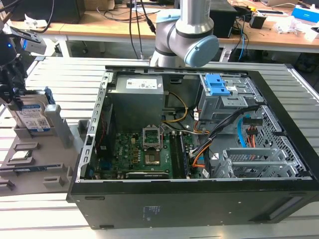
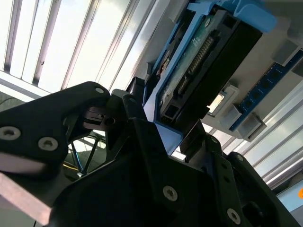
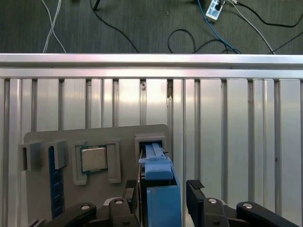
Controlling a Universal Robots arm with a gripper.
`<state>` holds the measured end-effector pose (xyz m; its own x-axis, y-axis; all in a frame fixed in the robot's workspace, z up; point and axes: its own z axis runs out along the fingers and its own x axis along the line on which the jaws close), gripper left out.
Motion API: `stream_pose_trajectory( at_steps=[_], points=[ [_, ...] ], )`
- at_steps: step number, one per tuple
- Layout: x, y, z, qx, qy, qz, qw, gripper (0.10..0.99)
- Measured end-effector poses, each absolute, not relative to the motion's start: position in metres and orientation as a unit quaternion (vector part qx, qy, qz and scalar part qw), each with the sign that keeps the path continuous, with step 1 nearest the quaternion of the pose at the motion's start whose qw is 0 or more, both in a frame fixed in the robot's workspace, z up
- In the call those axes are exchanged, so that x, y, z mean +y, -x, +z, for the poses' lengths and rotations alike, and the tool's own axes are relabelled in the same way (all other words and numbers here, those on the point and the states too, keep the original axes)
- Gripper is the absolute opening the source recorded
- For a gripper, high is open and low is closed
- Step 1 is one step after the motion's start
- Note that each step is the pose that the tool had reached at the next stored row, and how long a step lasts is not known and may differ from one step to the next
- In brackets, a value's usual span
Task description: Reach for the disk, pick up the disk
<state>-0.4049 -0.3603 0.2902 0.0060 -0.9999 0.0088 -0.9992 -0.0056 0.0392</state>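
- Gripper sits over the upper end of the disk, with its black body parts on either side of the blue frame in both wrist views. I cannot tell whether it is clamped on the disk or only straddling it.
- The disk stands upright on edge in a slot of the grey holder, its white-and-blue label facing the exterior view.
- A square processor chip lies flat in a pocket of the same holder, at about 6 o'clock from the disk in the exterior view. A thin blue strip lies in a groove beside it.
- The holder rests on the slatted metal table, at 9 o'clock from the open computer case and touching its side.
- Inside the case, the green motherboard has the grey power-supply box at its 12 o'clock and the blue latch pieces at its 2 o'clock.
- The arm rises at 12 o'clock from the case.
- Wooden benches run across behind the arm.
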Motion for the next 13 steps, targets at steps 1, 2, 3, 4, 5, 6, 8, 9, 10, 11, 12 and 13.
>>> stream_pose_trajectory(
  at_steps=[1,2,3,4,5,6,8,9,10,11,12,13],
  points=[
    [-0.3603,0.4048,0.2902,-0.705,-0.709,-0.011,0.017,0.541],
    [-0.3603,0.4048,0.2902,-0.705,-0.709,-0.011,0.017,0.541],
    [-0.3603,0.4048,0.2902,-0.705,-0.709,-0.011,0.017,0.541],
    [-0.3603,0.4048,0.2902,-0.705,-0.709,-0.011,0.017,0.525],
    [-0.3603,0.4048,0.2902,-0.705,-0.709,-0.011,0.017,0.396],
    [-0.3603,0.4048,0.2902,-0.705,-0.709,-0.011,0.017,0.365],
    [-0.3603,0.4048,0.2902,-0.705,-0.709,-0.011,0.017,0.365],
    [-0.3603,0.4048,0.2902,-0.705,-0.709,-0.011,0.017,0.365],
    [-0.3603,0.4048,0.2902,-0.705,-0.709,-0.011,0.017,0.365],
    [-0.3603,0.4048,0.2902,-0.705,-0.709,-0.011,0.017,0.365],
    [-0.3603,0.4048,0.2902,-0.705,-0.709,-0.011,0.017,0.365],
    [-0.3603,0.4048,0.2901,-0.705,-0.709,-0.011,0.017,0.365]
  ],
)
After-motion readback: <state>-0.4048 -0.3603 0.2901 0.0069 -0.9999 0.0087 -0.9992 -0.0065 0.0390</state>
